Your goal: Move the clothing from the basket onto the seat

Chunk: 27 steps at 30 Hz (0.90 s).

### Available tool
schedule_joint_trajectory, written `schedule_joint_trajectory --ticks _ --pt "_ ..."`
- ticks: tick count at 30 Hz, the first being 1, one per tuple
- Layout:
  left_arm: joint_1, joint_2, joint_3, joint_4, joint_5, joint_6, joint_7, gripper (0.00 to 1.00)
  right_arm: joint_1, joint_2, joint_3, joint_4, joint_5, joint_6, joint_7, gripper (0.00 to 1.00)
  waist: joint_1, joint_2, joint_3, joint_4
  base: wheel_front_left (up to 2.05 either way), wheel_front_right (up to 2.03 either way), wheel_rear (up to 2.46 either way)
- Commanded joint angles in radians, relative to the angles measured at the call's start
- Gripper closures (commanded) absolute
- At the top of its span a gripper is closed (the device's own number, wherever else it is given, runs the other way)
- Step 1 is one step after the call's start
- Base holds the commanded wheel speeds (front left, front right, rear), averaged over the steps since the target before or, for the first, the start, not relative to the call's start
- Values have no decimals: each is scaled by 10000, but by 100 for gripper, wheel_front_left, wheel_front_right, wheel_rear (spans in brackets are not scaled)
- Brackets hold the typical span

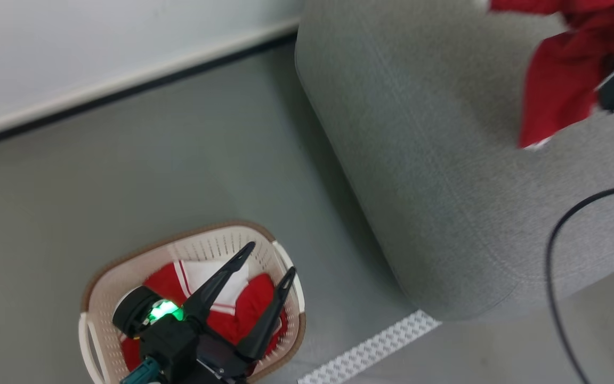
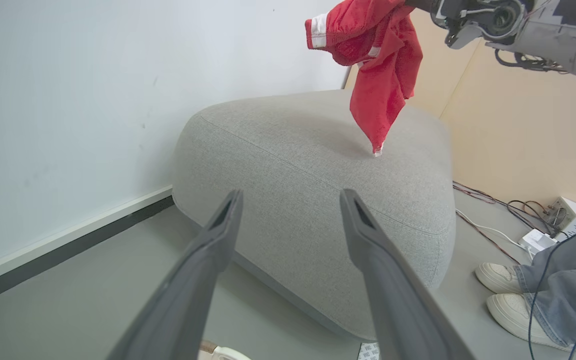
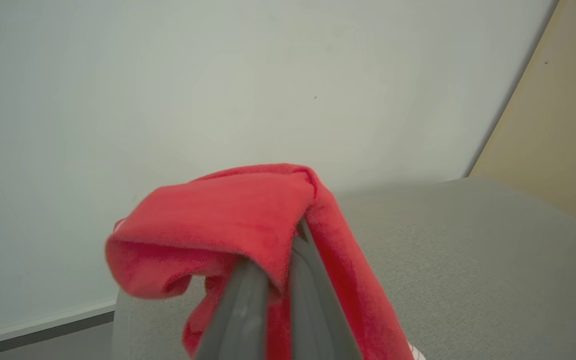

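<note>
Right fingers (image 3: 243, 310) pinch clothing (image 3: 218, 220) over seat (image 3: 468, 260); left wrist view adds person's shoes (image 2: 500, 277).

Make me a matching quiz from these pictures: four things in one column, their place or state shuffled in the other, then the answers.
1 left gripper
2 right gripper
3 cream-white perforated plastic basket
4 red thin-fabric garment with white trim

A dangling above the grey fabric sofa
B jaws open, over the basket
C jaws shut on a garment
D on the floor, red and white clothing inside

Pairs: 1-B, 2-C, 3-D, 4-A
</note>
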Motion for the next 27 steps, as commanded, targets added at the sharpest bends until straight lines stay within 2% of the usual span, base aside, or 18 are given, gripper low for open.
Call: schedule_joint_trajectory --ticks 1,4,5,12,14,15,17,27 --pt "-142 -10 -44 -179 124 8 -37 0 -373 -217 -239 367 -75 1 -131 100 -3 -2 1645 45 0 0 0" --pt "-280 -110 -221 -514 278 -22 -56 0 -1188 -806 -909 1180 13 1 -329 100 -3 -2 2126 342 0 0 0" --pt "-201 -145 -373 -652 307 -70 -69 0 -1626 -1016 -1444 1823 51 1 -361 100 -3 -2 2340 477 0 0 0" --pt "-190 -64 -804 -854 520 -197 -28 0 -2572 -1330 -2489 3646 -399 -1 -773 100 -3 -2 2907 956 0 0 0" --pt "-297 -59 -819 -885 560 -197 -27 0 -2515 -1200 -2799 4144 -497 -1 -980 100 -3 -2 3033 1052 0 0 0" --pt "-334 -76 -830 -881 554 -198 -31 0 -2455 -1095 -2872 4340 -495 -1 -1074 91 -3 -2 3067 1100 0 0 0" --pt "-364 -135 -836 -874 510 -189 -47 0 -2343 -1006 -2946 4671 -410 -1 -1220 0 -3 -2 3090 1207 0 0 0" --pt "-260 -442 -970 -396 507 -108 -129 0 -1564 -888 -2321 4990 -222 -1 -1855 0 -3 -2 2313 1371 0 0 0"
